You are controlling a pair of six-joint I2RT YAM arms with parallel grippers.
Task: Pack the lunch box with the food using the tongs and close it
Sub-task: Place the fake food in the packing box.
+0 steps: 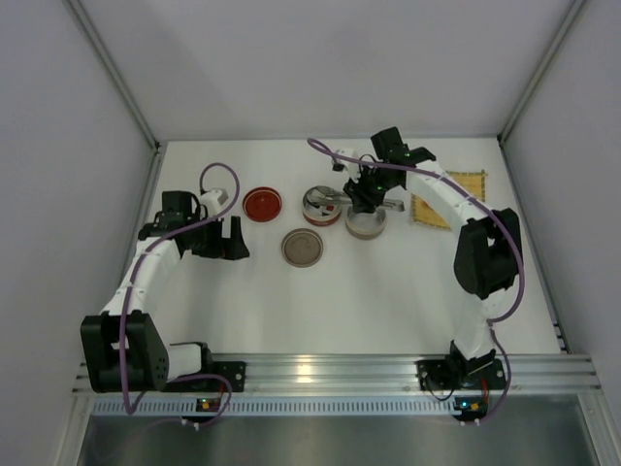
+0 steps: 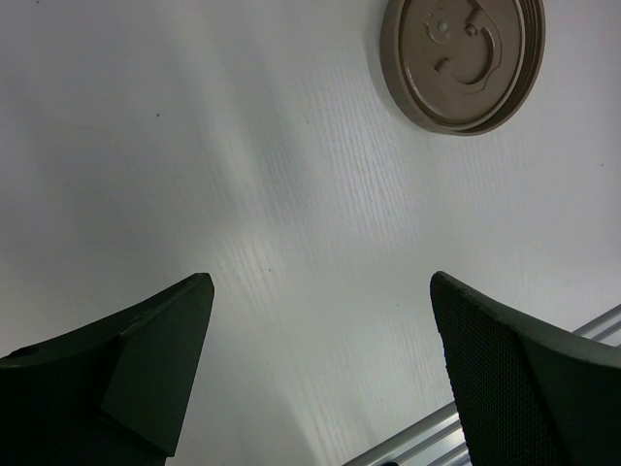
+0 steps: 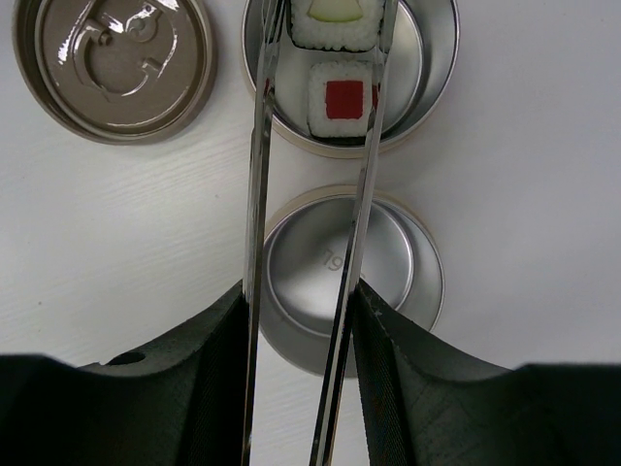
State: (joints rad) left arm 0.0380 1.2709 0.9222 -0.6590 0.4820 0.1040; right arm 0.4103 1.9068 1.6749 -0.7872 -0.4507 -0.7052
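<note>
Long slim silver metal tongs, gripped lengthwise by the right gripper, seem pressed onto a white, green-centred rice roll at their far end, over the farther round silver tin holding a red-centred roll.

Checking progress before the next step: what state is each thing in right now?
left claw: open, empty.
right claw: shut on the tongs.
far tin: uncovered, two rolls inside, between the tong arms.
near tin: uncovered, nothing visible inside.
tan lid: off, flat on the table.
red lid: off, flat on the table.
</note>
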